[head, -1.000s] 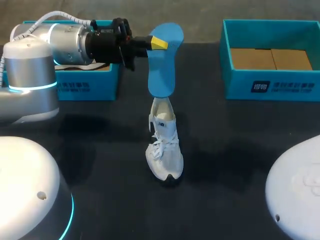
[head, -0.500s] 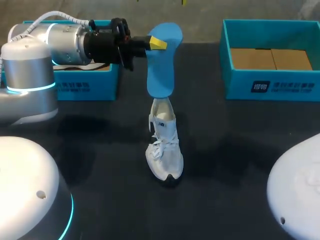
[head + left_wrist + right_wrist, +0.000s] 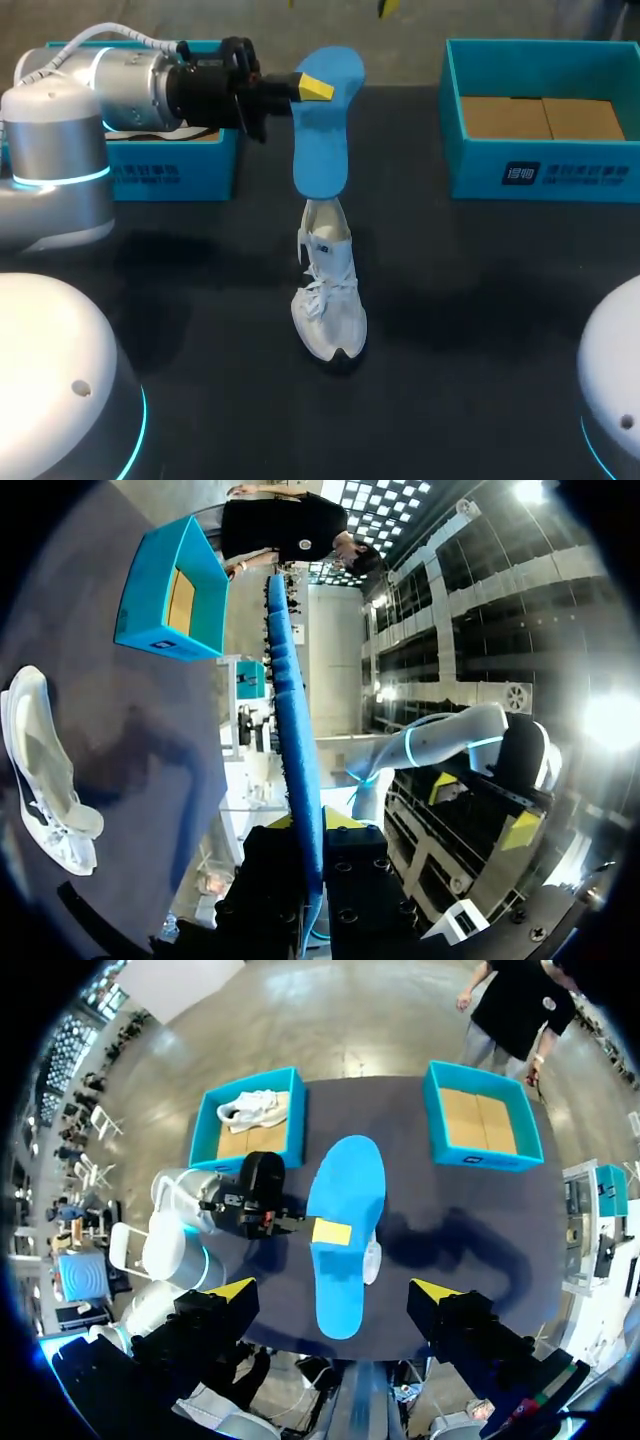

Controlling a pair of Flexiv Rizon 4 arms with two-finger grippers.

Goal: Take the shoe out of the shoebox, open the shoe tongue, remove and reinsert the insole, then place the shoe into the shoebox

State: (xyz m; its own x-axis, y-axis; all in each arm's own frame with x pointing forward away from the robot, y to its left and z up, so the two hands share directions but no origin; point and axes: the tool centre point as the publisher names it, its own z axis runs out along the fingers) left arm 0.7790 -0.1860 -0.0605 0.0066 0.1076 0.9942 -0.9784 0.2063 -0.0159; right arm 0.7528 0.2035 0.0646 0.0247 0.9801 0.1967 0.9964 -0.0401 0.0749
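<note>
My L hand (image 3: pixel 310 85) clamped on blue insole (image 3: pixel 322 150), insole above white shoe (image 3: pixel 330 290), my R hand (image 3: pixel 335 1288) open, high over shoe.

We see the insole (image 3: pixel 322 130) – blue, matt, foam-like, its face smooth. The shoe (image 3: pixel 330 290) looks like white woven cloth with cord laces. The table (image 3: pixel 480 300) reads dark and matt. The right box (image 3: pixel 475 165) is matt teal card, plain brown cardboard inside. Our left arm (image 3: pixel 130 85) – glossy white shell, satin metal sleeve.
</note>
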